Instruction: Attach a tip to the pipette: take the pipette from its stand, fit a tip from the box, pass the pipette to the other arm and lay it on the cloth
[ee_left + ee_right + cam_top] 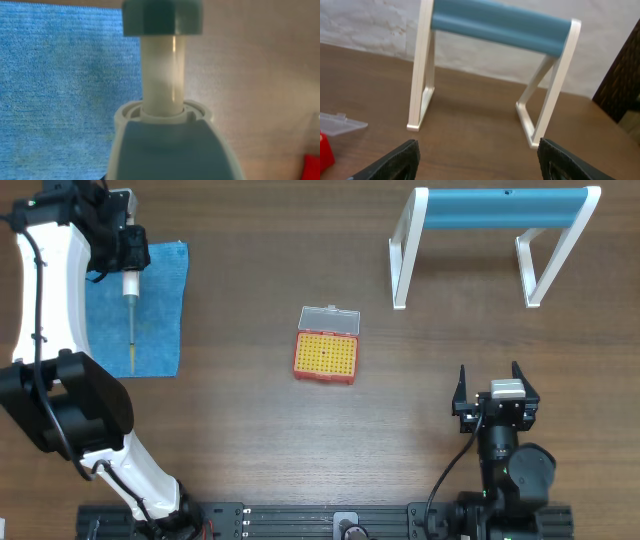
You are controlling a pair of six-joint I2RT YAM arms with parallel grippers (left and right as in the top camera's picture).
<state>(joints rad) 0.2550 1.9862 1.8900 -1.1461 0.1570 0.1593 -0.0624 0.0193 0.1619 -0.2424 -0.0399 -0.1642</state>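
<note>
A pipette (130, 292) with a white body and a yellow tip (132, 345) hangs from my left gripper (122, 258) over the blue cloth (160, 310) at the table's far left. In the left wrist view the pipette (162, 100) sits very close, plunger end up, with the cloth (55, 90) behind it. The gripper looks shut on the pipette body. Whether the tip touches the cloth I cannot tell. My right gripper (493, 385) is open near the front right, fingers (395, 160) wide apart, facing the stand (500, 25).
The red tip box (326, 356) with its clear lid folded back stands at the table's middle. The white and blue pipette stand (500, 210) is at the back right. Bare wooden table lies between them.
</note>
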